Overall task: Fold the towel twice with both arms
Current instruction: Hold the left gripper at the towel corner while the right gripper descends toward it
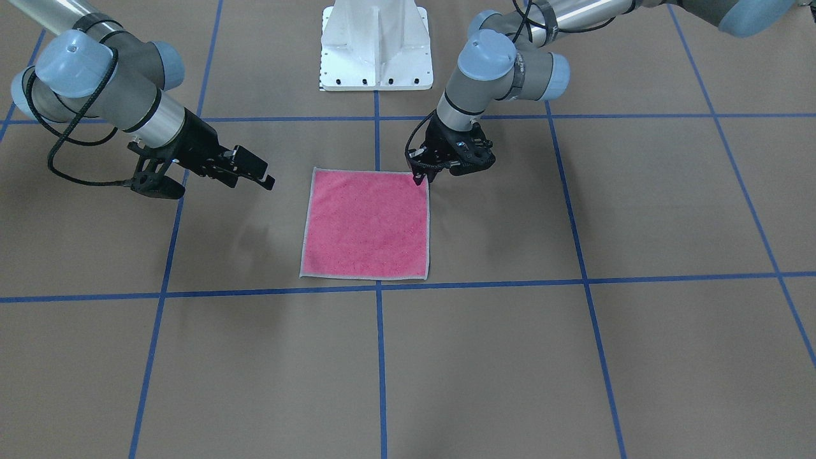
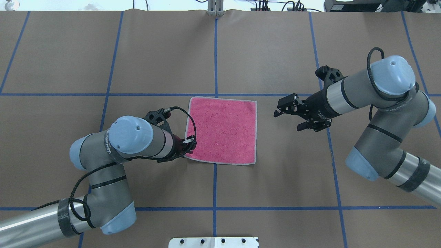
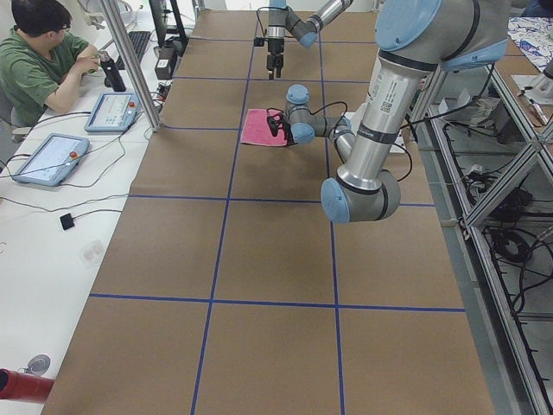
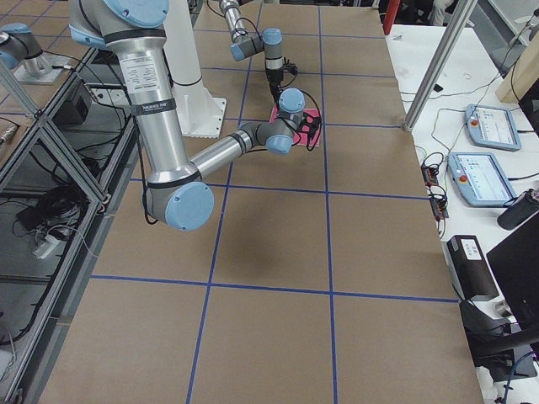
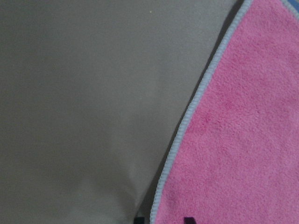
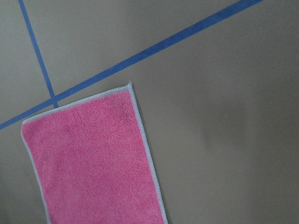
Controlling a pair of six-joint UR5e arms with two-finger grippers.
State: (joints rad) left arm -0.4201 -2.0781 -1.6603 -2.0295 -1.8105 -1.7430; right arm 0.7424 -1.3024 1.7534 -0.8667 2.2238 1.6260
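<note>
The towel (image 2: 222, 129) lies flat, pink face up, at the table's middle; it also shows in the front view (image 1: 366, 223). My left gripper (image 2: 190, 144) is down at the towel's near left corner, also seen in the front view (image 1: 419, 178). Its jaws are narrow and closing on the grey edging, which shows in the left wrist view (image 5: 191, 116). My right gripper (image 2: 287, 119) is open and empty. It hovers to the right of the towel, apart from it, as in the top view. The right wrist view shows the towel's far right corner (image 6: 93, 158).
The white pedestal base (image 1: 376, 48) stands at the robot's side of the brown table. Blue tape lines (image 2: 215, 206) cross the surface. An operator (image 3: 43, 60) sits beyond the far edge with tablets (image 3: 112, 111).
</note>
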